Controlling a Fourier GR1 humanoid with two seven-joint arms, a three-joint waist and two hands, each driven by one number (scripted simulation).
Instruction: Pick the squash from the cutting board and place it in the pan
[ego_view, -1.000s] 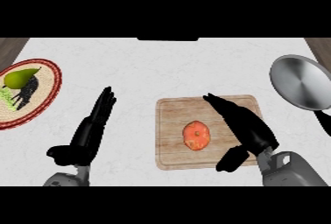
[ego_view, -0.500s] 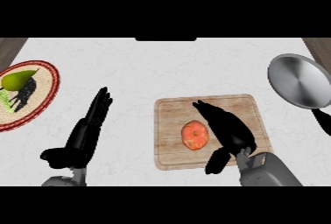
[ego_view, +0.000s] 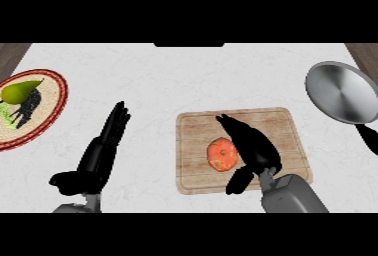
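On cutting board (ego_view: 277, 125), squash (ego_view: 221, 154); pan (ego_view: 342, 92) bare

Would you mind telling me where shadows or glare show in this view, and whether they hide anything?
Head view: light is even; the pan shows a soft radial sheen, no harsh glare. A dark design lies on the plate beside the pear. The right hand overlaps the squash's right edge on the cutting board.

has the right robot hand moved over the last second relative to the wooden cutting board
Yes. The right robot hand has shifted left across the wooden cutting board, now beside the orange squash, farther from the round grey metal pan.
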